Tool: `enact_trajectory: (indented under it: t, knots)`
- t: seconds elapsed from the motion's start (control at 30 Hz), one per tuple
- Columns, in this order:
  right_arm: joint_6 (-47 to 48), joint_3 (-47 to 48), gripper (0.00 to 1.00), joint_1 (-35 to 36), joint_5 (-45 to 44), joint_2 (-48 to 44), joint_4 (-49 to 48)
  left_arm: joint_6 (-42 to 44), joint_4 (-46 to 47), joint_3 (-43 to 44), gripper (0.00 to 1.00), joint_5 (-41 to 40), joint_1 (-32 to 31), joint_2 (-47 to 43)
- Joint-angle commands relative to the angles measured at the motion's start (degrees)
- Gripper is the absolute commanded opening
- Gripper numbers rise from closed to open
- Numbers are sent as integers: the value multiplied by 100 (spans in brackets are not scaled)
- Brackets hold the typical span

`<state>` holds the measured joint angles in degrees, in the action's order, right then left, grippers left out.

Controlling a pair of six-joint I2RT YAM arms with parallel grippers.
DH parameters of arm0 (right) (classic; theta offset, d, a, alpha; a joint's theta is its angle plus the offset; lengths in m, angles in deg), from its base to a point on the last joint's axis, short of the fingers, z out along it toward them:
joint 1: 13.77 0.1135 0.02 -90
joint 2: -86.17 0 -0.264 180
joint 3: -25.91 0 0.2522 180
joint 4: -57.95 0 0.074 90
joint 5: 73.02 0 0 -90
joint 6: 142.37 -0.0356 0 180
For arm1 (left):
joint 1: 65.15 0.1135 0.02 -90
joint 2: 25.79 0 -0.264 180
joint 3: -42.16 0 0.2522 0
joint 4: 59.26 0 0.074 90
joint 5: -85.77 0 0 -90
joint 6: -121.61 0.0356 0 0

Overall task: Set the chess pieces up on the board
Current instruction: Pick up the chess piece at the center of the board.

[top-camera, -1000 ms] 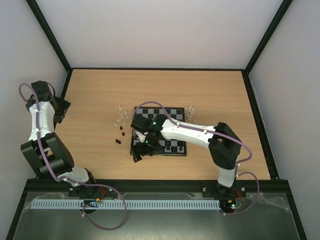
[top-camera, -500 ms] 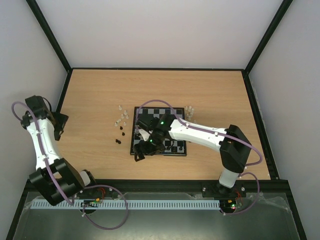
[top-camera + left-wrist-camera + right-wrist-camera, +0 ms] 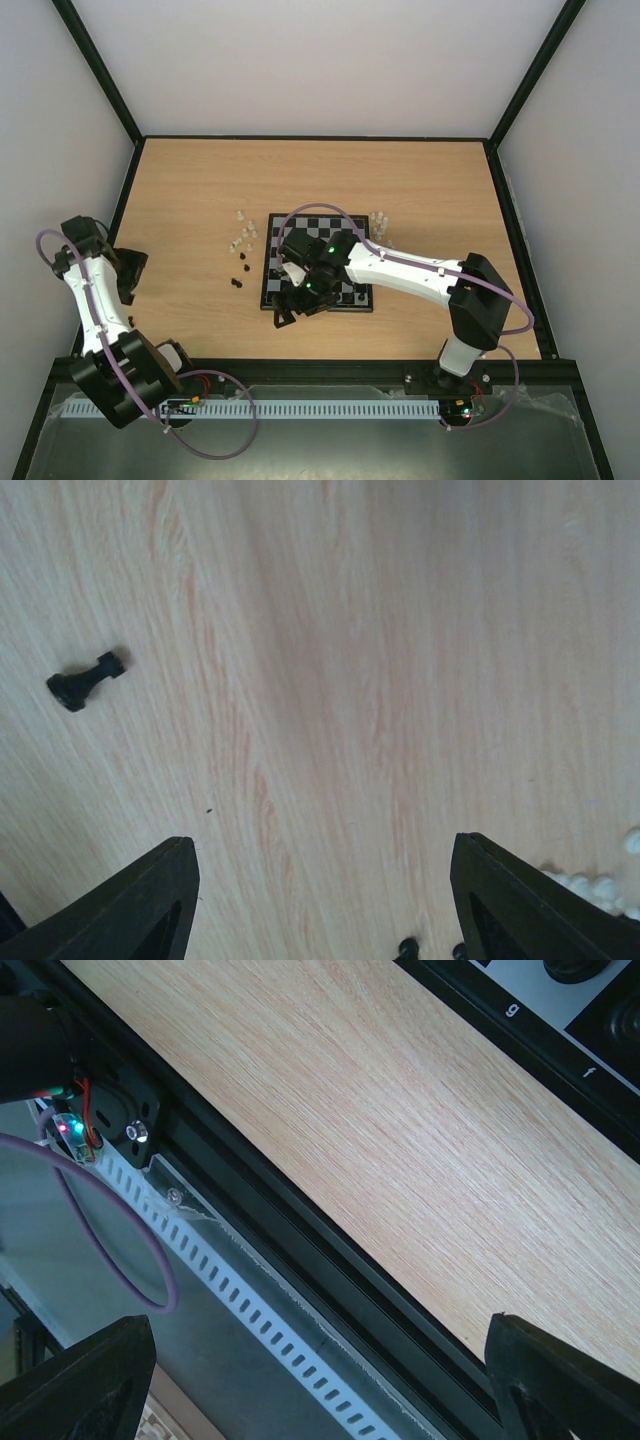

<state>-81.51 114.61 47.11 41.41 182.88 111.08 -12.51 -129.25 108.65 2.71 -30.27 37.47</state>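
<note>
The board (image 3: 345,224) lies mid-table, partly under my right arm, with black pieces (image 3: 347,296) on its near rows. Loose translucent chess pieces (image 3: 241,238) and black ones (image 3: 238,276) lie left of it; more translucent ones (image 3: 378,221) stand at its far right corner. My right gripper (image 3: 292,312) hangs open and empty over the board's near left corner; its wrist view shows the gripper (image 3: 320,1385) above the table edge, with the board rim (image 3: 515,1020) at the top. My left gripper (image 3: 130,276) is open and empty at the table's left edge. In the left wrist view the gripper (image 3: 325,905) is over bare wood, with a toppled black piece (image 3: 85,678) to its left.
A black frame rail (image 3: 300,368) and a white slotted strip (image 3: 260,1305) run along the near table edge. Black frame bars (image 3: 515,215) bound the sides. Small black pieces (image 3: 408,947) and whitish pieces (image 3: 590,885) show at the bottom of the left wrist view.
My left arm has swung nearer along the table's left edge and its jaws are still open. My right arm has shifted slightly rightward over the board, still open.
</note>
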Motion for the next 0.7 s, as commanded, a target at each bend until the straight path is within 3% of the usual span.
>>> enact_trajectory:
  t: [0.0, 0.3, 0.67]
  knots:
    - [23, -44, 91, 39, 120, -118, 148, 78, -63, -349, 72, 209, 80, 103]
    - [41, -55, 92, 56, 113, -84, 187, 105, 202, -647, 72, 215, 115, 213]
    - [-18, -111, 91, 55, 101, -38, 176, 71, 905, -757, 72, 422, 118, 950]
